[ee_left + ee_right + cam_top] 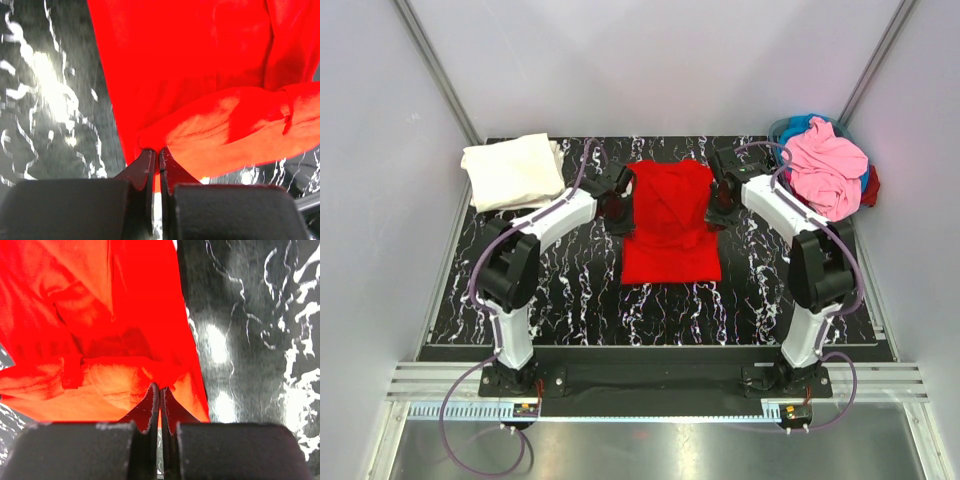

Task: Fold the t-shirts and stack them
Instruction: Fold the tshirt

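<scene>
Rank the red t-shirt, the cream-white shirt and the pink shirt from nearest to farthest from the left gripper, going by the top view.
From the left gripper:
1. red t-shirt, pinched in it at its left edge, in the middle.
2. cream-white shirt, folded, far left.
3. pink shirt, bunched up, far right.

We take this for a robotics lab test cell: plain white panels (650, 60) close it in on the left, right and far sides, held by bare aluminium struts (436, 65) running up the far corners. The left arm (535, 235) and the right arm (800, 240), both white and black, are bolted down at slotted metal rails (440, 383) along the near edge. Purple cables (450, 430) loop off small circuit boards (526, 408) near their bases. The worktop (580, 300) is a black sheet with white marble veining, and a red t-shirt (670, 225) lies spread on it between the arms.
</scene>
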